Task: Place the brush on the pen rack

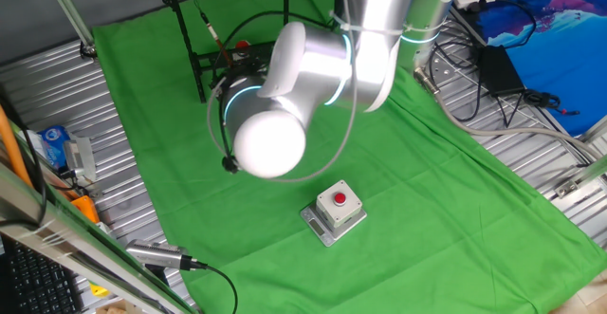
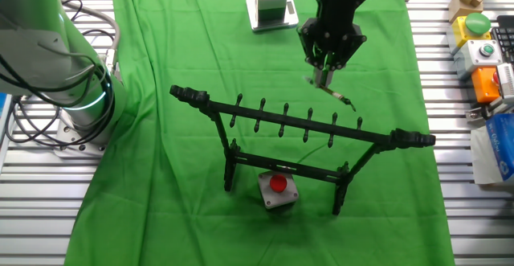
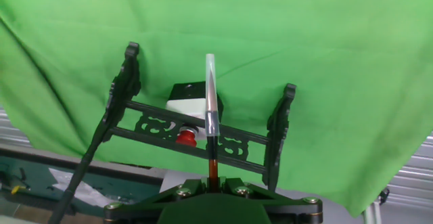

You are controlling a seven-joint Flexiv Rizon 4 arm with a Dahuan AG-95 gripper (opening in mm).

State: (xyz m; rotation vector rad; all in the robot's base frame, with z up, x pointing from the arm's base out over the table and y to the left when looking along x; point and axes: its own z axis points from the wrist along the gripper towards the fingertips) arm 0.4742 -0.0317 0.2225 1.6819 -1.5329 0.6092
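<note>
No legible text, perhaps from blur.

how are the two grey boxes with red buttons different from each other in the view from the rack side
The near button box sits on the green cloth beneath the pen rack, between its legs; the far button box lies beyond the gripper, apart from the rack. The near one looks smaller and squarer, the far one longer. Both are grey with a round red button on top.
</note>
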